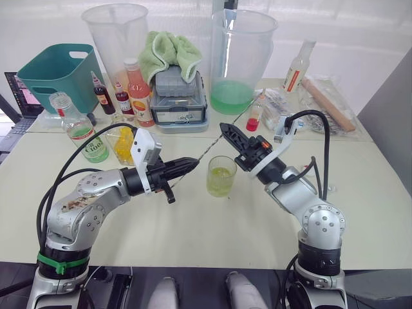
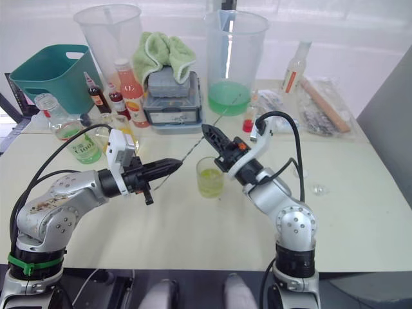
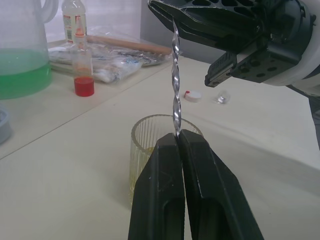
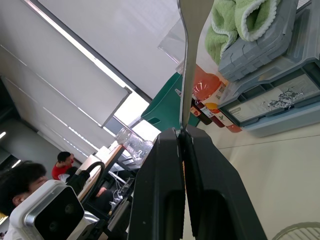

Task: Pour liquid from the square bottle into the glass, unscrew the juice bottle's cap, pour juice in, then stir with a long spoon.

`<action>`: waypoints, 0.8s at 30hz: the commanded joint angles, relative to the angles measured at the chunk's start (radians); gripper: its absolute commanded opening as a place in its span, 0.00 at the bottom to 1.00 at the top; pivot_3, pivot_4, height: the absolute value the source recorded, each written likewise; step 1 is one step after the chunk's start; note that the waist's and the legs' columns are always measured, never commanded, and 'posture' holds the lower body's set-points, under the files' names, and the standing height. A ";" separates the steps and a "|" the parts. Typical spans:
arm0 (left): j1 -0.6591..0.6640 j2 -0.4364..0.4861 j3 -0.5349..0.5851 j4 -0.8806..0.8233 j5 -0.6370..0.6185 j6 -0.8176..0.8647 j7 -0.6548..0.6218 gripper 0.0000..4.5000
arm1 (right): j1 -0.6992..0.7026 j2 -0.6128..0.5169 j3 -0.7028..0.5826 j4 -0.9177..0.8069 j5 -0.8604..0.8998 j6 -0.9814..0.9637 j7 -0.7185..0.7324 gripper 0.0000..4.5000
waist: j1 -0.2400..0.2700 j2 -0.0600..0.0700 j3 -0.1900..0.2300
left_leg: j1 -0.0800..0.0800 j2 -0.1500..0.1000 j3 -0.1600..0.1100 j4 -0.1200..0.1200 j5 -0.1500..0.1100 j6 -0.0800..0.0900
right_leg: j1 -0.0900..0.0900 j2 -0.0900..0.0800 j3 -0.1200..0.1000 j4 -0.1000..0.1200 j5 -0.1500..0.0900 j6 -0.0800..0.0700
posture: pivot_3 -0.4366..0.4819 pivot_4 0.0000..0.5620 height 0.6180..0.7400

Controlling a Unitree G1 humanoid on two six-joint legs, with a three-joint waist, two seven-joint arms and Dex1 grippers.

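The long spoon [image 3: 175,75], thin twisted silver metal, slants above the table between my two grippers. My left gripper [image 1: 193,162] is shut on its lower stem, just left of the glass [image 1: 221,177]. My right gripper [image 1: 225,129] is shut farther up the stem, above and behind the glass. The glass, a ribbed tumbler, holds yellow-green liquid. The square bottle [image 1: 122,143] with yellow liquid stands behind my left arm. Beside it is the juice bottle [image 1: 78,132] with a green label. A small white cap [image 3: 192,95] lies on the table to the right of the glass.
Two big clear pitchers [image 1: 118,35] [image 1: 241,58] stand at the back, the right one with green liquid. Between them is a grey box [image 1: 180,100] under a green towel. A teal basket [image 1: 55,74], an orange-pink bottle [image 1: 138,93] and small red bottles [image 1: 103,95] crowd the back left.
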 commanded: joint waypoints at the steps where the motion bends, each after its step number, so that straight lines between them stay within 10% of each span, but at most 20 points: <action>1: -0.015 -0.003 0.042 0.002 -0.023 -0.019 0.003 0.00 | 0.000 -0.007 -0.012 -0.035 0.010 -0.025 0.008 0.01 | 0.000 0.000 0.000 | 0.000 0.000 0.000 0.000 0.000 0.000 | 0.000 0.000 0.000 0.000 0.000 0.000 | 0.48 0.27 0.90; 4: -0.024 -0.008 0.080 0.027 -0.047 -0.011 0.015 0.00 | -0.008 -0.015 -0.013 -0.032 0.003 -0.029 0.030 0.01 | 0.000 0.000 0.000 | 0.000 0.000 0.000 0.000 0.000 0.000 | 0.000 0.000 0.000 0.000 0.000 0.000 | 0.48 0.27 0.90; 17: 0.019 0.086 0.205 0.068 -0.097 -0.039 -0.090 0.99 | -0.175 -0.256 -0.160 0.047 0.036 -0.058 0.275 0.00 | 0.001 0.000 0.000 | 0.000 0.000 0.001 0.000 0.000 0.000 | 0.000 0.000 0.000 -0.001 0.000 0.000 | 0.48 0.27 0.90; 24: 0.079 0.110 0.167 0.067 -0.050 -0.087 -0.153 0.99 | -0.242 -0.421 -0.185 0.108 0.019 -0.008 0.377 0.00 | 0.002 0.000 0.000 | 0.000 0.000 0.000 0.000 0.000 0.000 | 0.000 0.000 0.000 -0.001 0.000 0.000 | 0.48 0.27 0.90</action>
